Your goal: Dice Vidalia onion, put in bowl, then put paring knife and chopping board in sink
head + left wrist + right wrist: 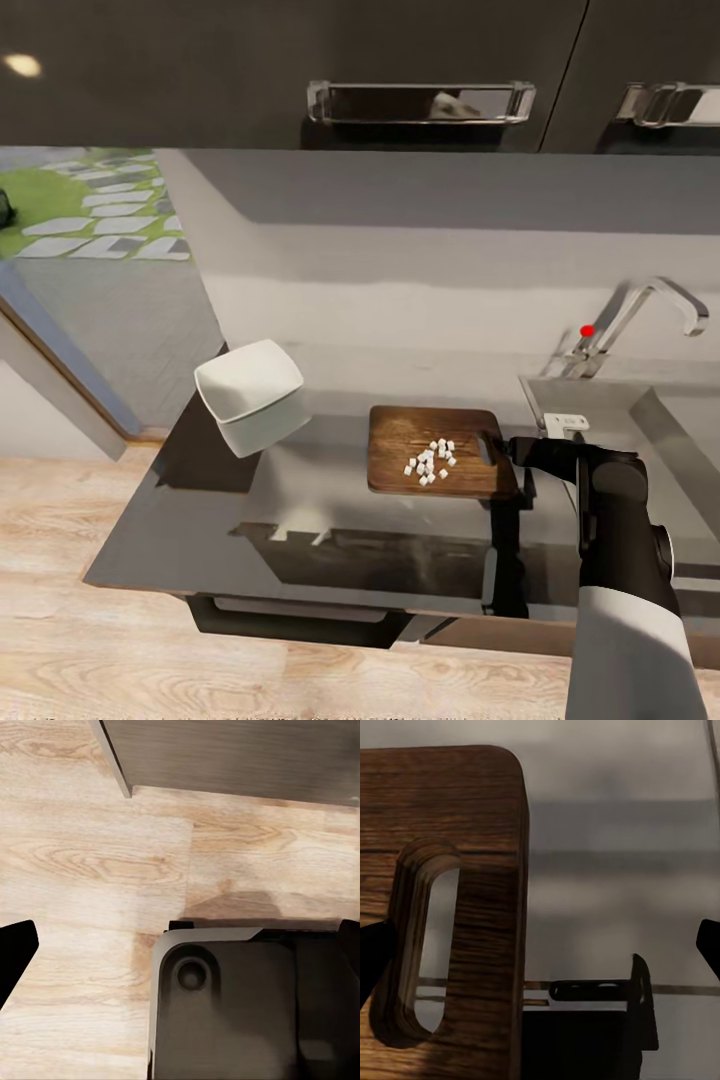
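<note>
Hovering at chopping board's handle end, right claw spread, holding nothing.

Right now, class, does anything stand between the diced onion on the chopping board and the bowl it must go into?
Nothing visible does. The diced onion lies on the chopping board, and a bare strip of countertop separates the board from the bowl to its left. The right gripper is at the board's opposite, handle-hole end.
</note>
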Controlling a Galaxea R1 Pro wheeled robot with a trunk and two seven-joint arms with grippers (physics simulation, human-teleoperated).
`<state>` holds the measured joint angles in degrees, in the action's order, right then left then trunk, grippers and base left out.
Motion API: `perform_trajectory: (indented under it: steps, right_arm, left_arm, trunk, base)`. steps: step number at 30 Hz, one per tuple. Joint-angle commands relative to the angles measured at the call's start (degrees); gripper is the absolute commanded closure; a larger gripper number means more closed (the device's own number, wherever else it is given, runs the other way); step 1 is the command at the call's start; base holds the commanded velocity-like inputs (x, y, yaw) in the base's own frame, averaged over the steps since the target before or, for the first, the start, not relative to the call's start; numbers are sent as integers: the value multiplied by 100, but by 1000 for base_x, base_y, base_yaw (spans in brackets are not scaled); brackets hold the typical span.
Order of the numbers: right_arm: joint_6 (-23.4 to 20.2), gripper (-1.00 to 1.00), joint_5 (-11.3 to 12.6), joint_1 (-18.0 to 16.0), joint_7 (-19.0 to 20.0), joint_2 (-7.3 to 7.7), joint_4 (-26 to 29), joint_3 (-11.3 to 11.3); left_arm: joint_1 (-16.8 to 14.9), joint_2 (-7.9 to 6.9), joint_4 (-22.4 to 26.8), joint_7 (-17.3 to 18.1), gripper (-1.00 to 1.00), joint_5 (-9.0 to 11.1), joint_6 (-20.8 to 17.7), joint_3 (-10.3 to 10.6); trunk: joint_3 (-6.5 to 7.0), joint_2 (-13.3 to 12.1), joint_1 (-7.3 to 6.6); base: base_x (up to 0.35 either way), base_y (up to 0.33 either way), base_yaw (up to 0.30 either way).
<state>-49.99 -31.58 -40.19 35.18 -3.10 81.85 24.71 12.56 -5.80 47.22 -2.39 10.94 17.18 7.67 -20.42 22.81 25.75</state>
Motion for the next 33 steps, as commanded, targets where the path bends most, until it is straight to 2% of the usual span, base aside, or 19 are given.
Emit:
perform_trajectory:
  steps: [1, 33]
  right_arm:
    - [-11, -100, -59, -7, 59, -6, 7, 13]
    - [-11, -100, -59, -7, 59, -6, 7, 10]
  left_arm:
    - [0, -9, 7, -25, -100, 57, 15, 33]
    - [0, -9, -37, -25, -100, 57, 17, 33]
  trunk:
    - [-18, 11, 3]
    - [-296, 11, 3]
  base:
    - [0, 0, 0]
    - [5, 11, 0]
